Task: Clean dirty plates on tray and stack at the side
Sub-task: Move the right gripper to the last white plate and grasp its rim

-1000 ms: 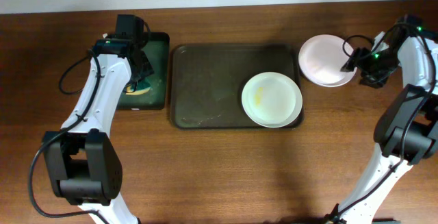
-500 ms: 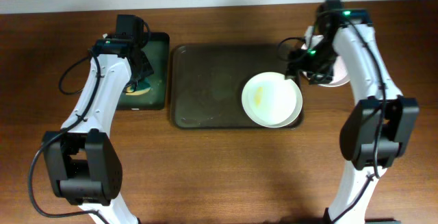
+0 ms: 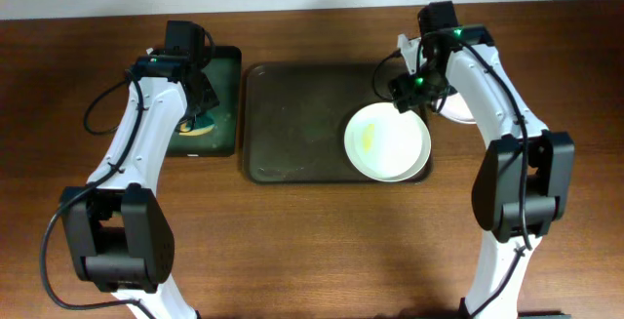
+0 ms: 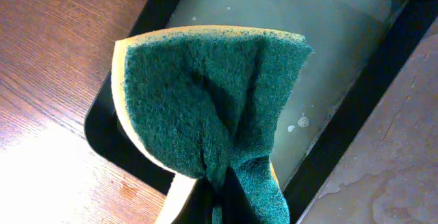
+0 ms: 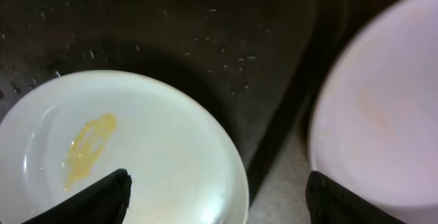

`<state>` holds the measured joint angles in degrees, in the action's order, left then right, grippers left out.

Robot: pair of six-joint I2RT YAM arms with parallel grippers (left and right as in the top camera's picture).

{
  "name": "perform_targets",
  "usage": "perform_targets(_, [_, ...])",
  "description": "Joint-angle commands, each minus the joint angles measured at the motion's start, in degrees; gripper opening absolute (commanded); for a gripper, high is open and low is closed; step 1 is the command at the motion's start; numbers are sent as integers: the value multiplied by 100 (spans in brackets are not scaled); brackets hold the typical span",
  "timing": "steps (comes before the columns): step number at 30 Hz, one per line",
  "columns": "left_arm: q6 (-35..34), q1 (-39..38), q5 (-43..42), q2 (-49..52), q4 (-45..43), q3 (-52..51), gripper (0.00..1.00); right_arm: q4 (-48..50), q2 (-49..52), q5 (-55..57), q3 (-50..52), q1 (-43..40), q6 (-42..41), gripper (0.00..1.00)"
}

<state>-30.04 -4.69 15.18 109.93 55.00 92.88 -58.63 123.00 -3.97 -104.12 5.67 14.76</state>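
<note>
A white plate (image 3: 387, 141) with a yellow smear lies at the right end of the dark brown tray (image 3: 292, 124). It also shows in the right wrist view (image 5: 123, 155). A stack of clean pale pink plates (image 3: 466, 106) lies on the table right of the tray, mostly hidden by my right arm; it shows in the right wrist view (image 5: 383, 114). My right gripper (image 3: 409, 93) is open and empty above the smeared plate's far right rim; its fingertips (image 5: 219, 193) straddle that rim. My left gripper (image 4: 222, 207) is shut on a green and yellow sponge (image 4: 212, 94) over the black-green bin (image 4: 321, 53).
The black-green bin (image 3: 222, 114) stands left of the tray and holds cloudy water. Bare wooden table (image 3: 312, 241) lies in front of the tray.
My right gripper has swung left from beside the plate stack to above the smeared plate's rim on the tray. The left arm and sponge have not moved.
</note>
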Motion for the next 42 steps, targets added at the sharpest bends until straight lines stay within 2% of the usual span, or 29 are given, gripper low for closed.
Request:
perform_targets(1, [11,26,-7,-2,-4,-17,0,129,278,-210,234,-7,302,72])
perform_targets(5, [9,24,-9,-2,-11,-17,1,116,435,-315,234,-7,267,63])
perform_targets(16, [11,24,-107,-2,-11,-17,0,-4,844,-339,234,-7,103,60])
perform_targets(22, [11,24,-109,-2,-50,-17,1,-28,841,-1515,157,116,-125,49])
perform_targets(25, [11,24,-109,-2,-52,-17,1,-2,841,-1867,72,446,-181,49])
perform_targets(26, [11,24,-109,-2,-52,-17,1,22,841,-1720,33,557,-289,50])
perform_targets(27, [11,24,-109,-2,-52,-17,1,70,841,-1268,-33,680,-743,61])
perform_targets(29, [11,24,-109,-2,-50,-17,1,48,841,-503,-208,798,-1554,61])
perform_targets(32, [11,20,-109,-2,-46,-17,1,-444,839,-369,-702,772,-2085,63])
perform_targets(37, [11,20,-136,-2,-48,-17,1,-1499,844,-374,-1075,549,-2614,63])
perform_targets(42, [9,20,-238,-2,-50,-17,1,-1541,848,-474,-487,560,-2686,52])
